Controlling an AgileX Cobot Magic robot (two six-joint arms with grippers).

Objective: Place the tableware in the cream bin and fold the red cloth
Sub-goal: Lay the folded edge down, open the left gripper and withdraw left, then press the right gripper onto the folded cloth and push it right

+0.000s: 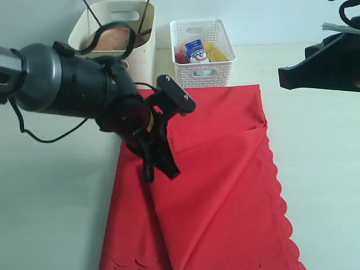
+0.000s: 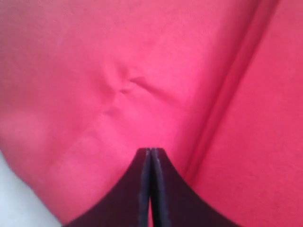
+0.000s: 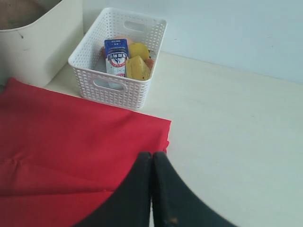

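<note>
pale table (image 1: 315, 169) carries the red cloth (image 1: 225, 185), partly folded, its far edge near the cream bin (image 1: 143, 59) and white basket (image 1: 202, 73). left gripper (image 2: 150, 152), jaws together, points down at the cloth's left side; right gripper (image 3: 152, 156), jaws together, hangs to the right of its far corner.

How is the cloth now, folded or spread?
Partly folded: the cloth lies doubled over itself along diagonal creases, with a scalloped edge showing on the right.

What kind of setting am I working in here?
Probably a staged tabletop test bench, not a real kitchen: plain pale table against a bare wall, red cloth spread out, cream bin and white lattice basket.
</note>
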